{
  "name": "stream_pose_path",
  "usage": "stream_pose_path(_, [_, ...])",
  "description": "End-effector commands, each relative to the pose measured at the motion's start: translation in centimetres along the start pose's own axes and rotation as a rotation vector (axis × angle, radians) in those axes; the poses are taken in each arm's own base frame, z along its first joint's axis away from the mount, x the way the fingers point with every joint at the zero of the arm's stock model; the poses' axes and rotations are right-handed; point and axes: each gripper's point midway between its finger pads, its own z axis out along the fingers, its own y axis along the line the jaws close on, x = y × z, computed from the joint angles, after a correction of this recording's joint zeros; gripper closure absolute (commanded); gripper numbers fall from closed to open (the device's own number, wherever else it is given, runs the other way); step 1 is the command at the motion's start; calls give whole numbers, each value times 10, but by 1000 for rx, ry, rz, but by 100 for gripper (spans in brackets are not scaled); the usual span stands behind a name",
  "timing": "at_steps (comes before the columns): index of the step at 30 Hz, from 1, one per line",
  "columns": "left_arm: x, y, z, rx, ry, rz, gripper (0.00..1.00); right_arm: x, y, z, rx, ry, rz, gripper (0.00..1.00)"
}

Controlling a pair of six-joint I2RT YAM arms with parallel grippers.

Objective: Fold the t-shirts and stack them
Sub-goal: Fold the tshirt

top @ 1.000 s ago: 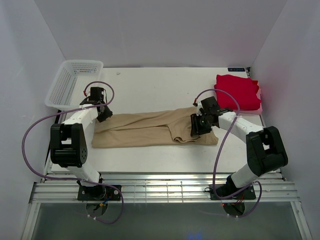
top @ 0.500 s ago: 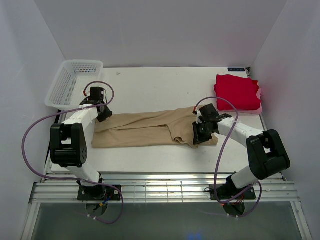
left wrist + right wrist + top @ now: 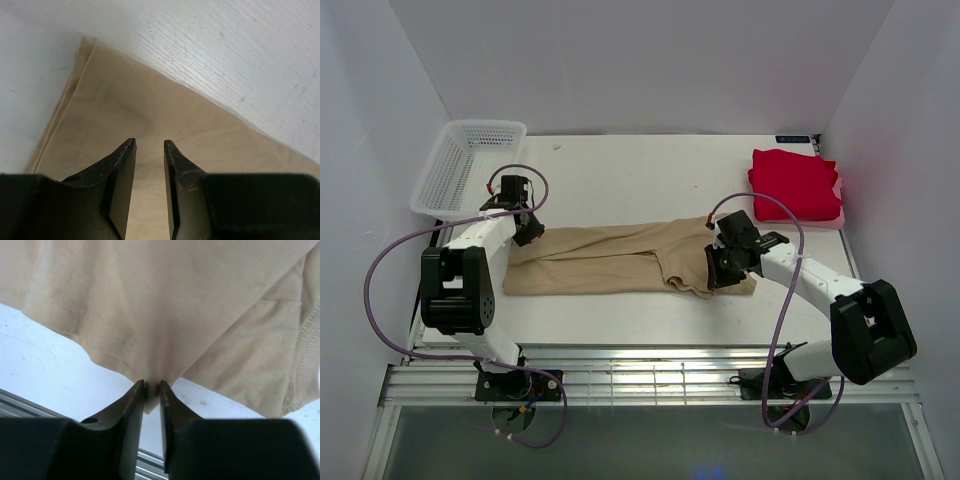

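The tan t-shirt (image 3: 610,260) lies as a long folded band across the middle of the table. My left gripper (image 3: 527,232) sits at its far left corner; in the left wrist view (image 3: 149,142) the jaws stand narrowly apart with tan cloth (image 3: 150,100) between them. My right gripper (image 3: 722,270) is at the shirt's right end. In the right wrist view (image 3: 152,384) it is shut on a pinched fold of the tan cloth (image 3: 150,300), lifted a little off the table. The red t-shirt (image 3: 795,185) lies folded at the far right.
A white mesh basket (image 3: 470,160) stands at the far left corner. The red shirt rests on a pink sheet (image 3: 838,215) near the right wall. The slotted metal front rail (image 3: 650,380) runs along the table's near edge.
My right gripper has moved slightly nearer to the front edge, still pinching the tan cloth, and its arm has swung outward to the right. The left arm has not moved.
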Motion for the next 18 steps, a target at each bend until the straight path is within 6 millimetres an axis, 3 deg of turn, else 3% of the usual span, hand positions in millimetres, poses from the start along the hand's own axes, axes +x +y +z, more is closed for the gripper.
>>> stream_pose_path(1, [-6,2,-6,1,-25,2,60,15,-8,-2,51,45,22,73])
stream_pose_path(2, [-6,2,-6,0,-24,9,60,12,-11,-4,66,30,25,58])
stream_pose_path(4, [-6,2,-7,4,-29,21,60,-3,-8,-11,72,-18,31,44])
stream_pose_path(7, [-10,-2,-15,35,-70,60,64,-36,-4,-27,82,-125,34,39])
stream_pose_path(9, [-12,-3,-25,52,-106,102,69,-52,-8,-31,117,-174,34,46])
stream_pose_path(12, [-7,-14,-39,77,-165,165,77,-70,-7,-28,121,-202,26,64])
stream_pose_path(13, [-5,-16,-42,82,-174,174,83,-69,-9,-19,128,-173,26,78])
stream_pose_path(14, [-3,-13,-42,67,-182,181,100,-68,-9,-14,129,-158,24,83])
stream_pose_path(15, [0,-13,-42,60,-183,187,100,-66,-11,-9,136,-137,24,90])
stream_pose_path(18, [15,-8,-37,28,-157,205,100,-59,-15,12,147,-61,29,92])
